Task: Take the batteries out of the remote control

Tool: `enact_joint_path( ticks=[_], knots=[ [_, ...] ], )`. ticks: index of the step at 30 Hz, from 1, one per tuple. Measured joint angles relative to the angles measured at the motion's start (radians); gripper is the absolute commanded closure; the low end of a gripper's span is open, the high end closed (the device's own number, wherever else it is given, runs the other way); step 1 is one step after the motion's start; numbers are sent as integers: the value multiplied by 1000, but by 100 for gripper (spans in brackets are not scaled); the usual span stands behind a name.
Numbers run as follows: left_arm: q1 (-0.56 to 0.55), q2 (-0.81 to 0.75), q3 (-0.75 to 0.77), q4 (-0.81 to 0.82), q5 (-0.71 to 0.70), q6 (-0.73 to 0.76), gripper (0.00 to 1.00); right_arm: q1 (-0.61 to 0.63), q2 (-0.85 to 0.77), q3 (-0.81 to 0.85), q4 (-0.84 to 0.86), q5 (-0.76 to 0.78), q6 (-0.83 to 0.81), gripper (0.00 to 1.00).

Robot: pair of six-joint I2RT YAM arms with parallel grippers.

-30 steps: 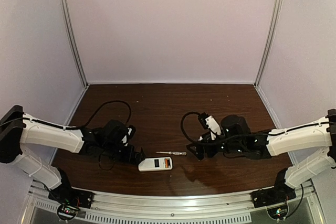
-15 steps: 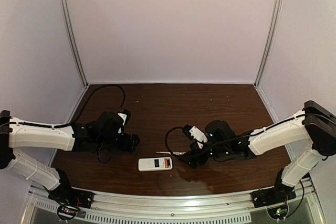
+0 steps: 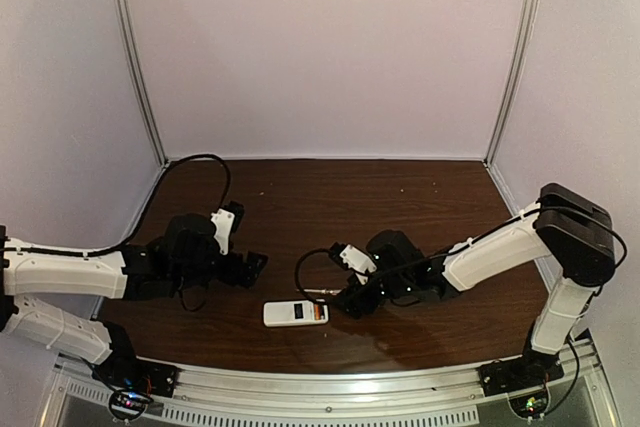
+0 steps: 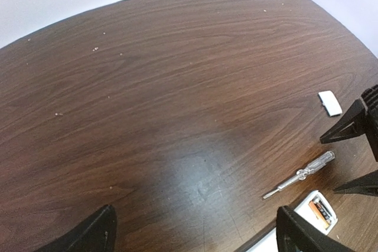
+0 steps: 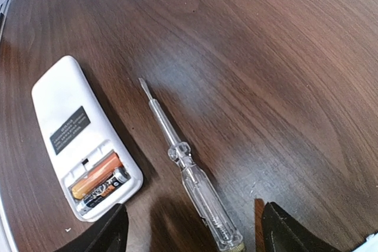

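Straddling the screwdriver [image 5: 177, 151], the right end effector [image 5: 190, 206] gapes wide; empty.

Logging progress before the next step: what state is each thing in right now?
remote control: face down, back uncovered
batteries: both seated inside it
cover: off, lying apart from the remote control
screwdriver: lying flat, not gripped
left hand: open, empty
right hand: open, straddling the screwdriver handle
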Motion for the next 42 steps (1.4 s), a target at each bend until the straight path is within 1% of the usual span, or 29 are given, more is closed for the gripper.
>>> enact_joint_path(
  ticks=[5, 8, 16, 19, 22, 26, 32, 36, 40, 42],
  knots=[
    [0, -2, -10, 51, 1, 27, 5, -3, 43, 22, -5, 4, -18, 28],
    [0, 0, -11, 83, 6, 35, 5, -6, 65, 42, -2, 8, -30, 34],
    [0, 38, -11, 132, 13, 55, 6, -20, 76, 50, -1, 8, -53, 62],
    [0, 54, -10, 145, 17, 63, 6, -21, 76, 50, -4, 8, -58, 70],
    [0, 79, -9, 167, 24, 71, 6, -21, 76, 48, -5, 9, -65, 72],
    [0, 130, 8, 185, 31, 77, 6, -21, 76, 42, 2, 11, -66, 67],
    [0, 185, 50, 201, 50, 85, 6, -21, 66, 9, 43, 16, -66, 67],
    [0, 201, 67, 214, 55, 89, 6, -21, 52, -18, 64, 18, -60, 72],
    [0, 212, 77, 219, 68, 93, 6, -21, 49, -33, 84, 20, -43, 82],
    [0, 213, 77, 219, 73, 95, 6, -22, 49, -37, 90, 21, -36, 85]
  ],
)
